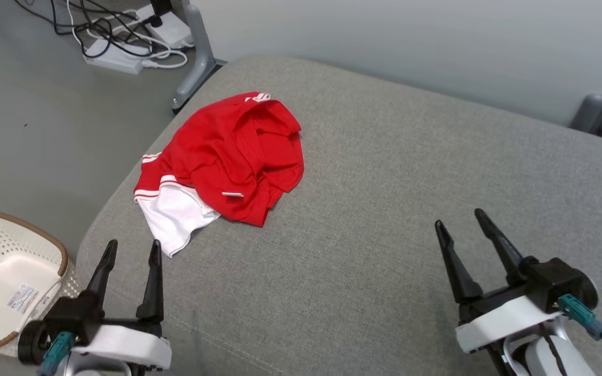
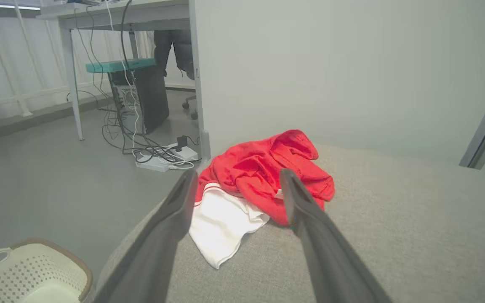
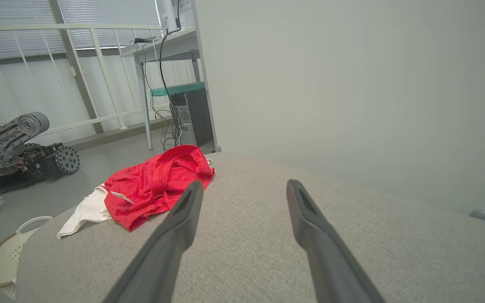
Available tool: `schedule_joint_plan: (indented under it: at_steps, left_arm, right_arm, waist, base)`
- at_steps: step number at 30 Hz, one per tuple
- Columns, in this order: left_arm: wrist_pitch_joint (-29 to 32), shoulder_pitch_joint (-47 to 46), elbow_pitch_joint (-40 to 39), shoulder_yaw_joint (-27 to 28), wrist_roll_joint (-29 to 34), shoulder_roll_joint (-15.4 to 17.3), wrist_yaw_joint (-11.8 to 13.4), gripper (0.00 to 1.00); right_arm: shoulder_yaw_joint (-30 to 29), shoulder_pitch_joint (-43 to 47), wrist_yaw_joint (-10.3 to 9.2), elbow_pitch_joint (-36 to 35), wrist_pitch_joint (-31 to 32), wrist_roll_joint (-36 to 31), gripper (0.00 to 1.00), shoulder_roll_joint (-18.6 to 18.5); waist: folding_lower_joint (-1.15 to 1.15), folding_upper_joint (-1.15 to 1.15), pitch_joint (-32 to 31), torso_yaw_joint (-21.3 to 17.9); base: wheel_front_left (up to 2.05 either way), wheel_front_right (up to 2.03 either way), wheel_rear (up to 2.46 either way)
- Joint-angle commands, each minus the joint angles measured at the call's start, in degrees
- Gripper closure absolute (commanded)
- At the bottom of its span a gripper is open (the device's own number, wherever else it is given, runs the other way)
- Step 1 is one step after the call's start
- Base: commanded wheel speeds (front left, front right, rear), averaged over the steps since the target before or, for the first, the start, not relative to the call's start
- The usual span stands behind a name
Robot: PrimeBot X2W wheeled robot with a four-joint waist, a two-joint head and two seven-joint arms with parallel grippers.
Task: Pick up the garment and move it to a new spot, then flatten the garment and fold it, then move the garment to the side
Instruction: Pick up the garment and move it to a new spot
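On the grey cushion [image 1: 384, 219] lies a crumpled red and white garment [image 1: 228, 162]; left gripper [image 1: 131, 250] and right gripper [image 1: 460, 218] stand wide open, holding nothing.

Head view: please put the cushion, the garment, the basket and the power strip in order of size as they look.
1. Cushion
2. Garment
3. Basket, cut by the picture's edge, so only its visible part counts
4. Power strip, small partly because it is far
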Motion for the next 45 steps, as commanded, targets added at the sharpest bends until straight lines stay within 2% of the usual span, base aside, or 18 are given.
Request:
schedule_joint_plan:
  at_steps: [1, 5, 8, 17, 21, 27, 31, 36, 37, 38, 39, 45]
  left_arm:
    - [0.0, -2.4, 1.8, -0.4, 0.9, 0.6, -0.3, 0.00]
    - [0.0, -6.8, 6.1, 1.1, -1.6, 0.5, -0.8, 0.00]
    - [0.2, -12.0, 10.4, 2.0, -3.3, 1.6, -1.6, 0.00]
    - [8.7, -29.3, 24.3, 3.6, -9.4, 7.6, -3.1, 0.00]
    - [12.8, -35.9, 31.3, 3.8, -13.3, 8.9, -3.6, 0.00]
    - [17.8, -42.2, 41.3, 2.2, -14.8, 11.3, -3.6, 0.00]
    - [17.3, -44.4, 46.4, 1.7, -13.7, 12.9, -2.6, 0.00]
    - [17.6, -45.8, 50.6, 1.0, -13.8, 12.9, -2.8, 0.00]
    - [18.8, -46.2, 52.5, 0.6, -14.4, 12.5, -3.1, 0.23]
    - [19.3, -46.3, 53.2, 0.6, -14.9, 12.2, -3.2, 0.58]
    - [19.8, -46.6, 53.8, 0.5, -15.2, 12.1, -3.4, 1.00]
    - [18.9, -46.8, 54.3, -0.1, -17.4, 11.2, -3.7, 1.00]
  right_arm:
    - [-0.8, 0.6, -0.03, -0.6, -0.2, -1.3, 0.00, -0.8]
    - [-0.4, -0.8, -0.03, -2.2, 0.1, -3.2, 0.00, -1.1]
    - [0.0, -2.5, -0.04, -4.3, 1.6, -4.9, 0.00, -1.9]
    - [0.3, -6.0, -0.04, -13.2, 7.4, -8.3, 0.00, -3.9]
    - [0.2, -6.2, -0.04, -15.7, 9.0, -8.9, 0.00, -4.3]
    - [-0.1, -5.0, -0.04, -17.1, 9.4, -9.5, 0.00, -4.4]
    - [-0.5, -5.0, -0.04, -17.5, 9.2, -9.9, 0.00, -4.3]
    - [-0.8, -5.0, -0.04, -17.6, 8.9, -10.0, 0.00, -4.2]
    - [-0.9, -5.0, -0.03, -17.7, 9.0, -10.1, 0.00, -4.2]
    - [-0.9, -4.9, -0.04, -17.6, 8.9, -10.1, 0.00, -4.1]
    - [-1.0, -4.8, -0.04, -17.5, 8.8, -10.2, 0.00, -4.0]
    - [-1.1, -4.6, -0.04, -16.4, 7.8, -10.6, 0.00, -3.6]
  waist:
    - [0.00, 0.00, 2.3, 0.2]
    - [0.00, 0.00, 5.8, -1.3]
    - [0.00, 0.00, 9.4, -3.1]
    - [0.00, 0.00, 18.5, -8.1]
    - [0.00, 0.00, 21.0, -9.4]
    - [0.00, 0.00, 23.5, -11.2]
    - [0.00, 0.00, 24.4, -12.3]
    - [0.00, 0.00, 24.8, -12.9]
    - [0.00, 0.00, 24.9, -13.1]
    - [0.00, 0.00, 24.9, -13.1]
    - [0.00, 0.00, 24.8, -13.0]
    - [0.00, 0.00, 23.3, -12.9]
  base:
    - [0.00, 0.00, 0.00]
    - [0.00, 0.00, 0.00]
    - [0.00, 0.00, 0.00]
    - [0.00, 0.00, 0.00]
    - [0.00, 0.00, 0.00]
    - [0.00, 0.00, 0.00]
    - [0.00, 0.00, 0.00]
    - [0.00, 0.00, 0.00]
    - [0.00, 0.00, 0.00]
    - [0.00, 0.00, 0.00]
    - [0.00, 0.00, 0.00]
    - [0.00, 0.00, 0.00]
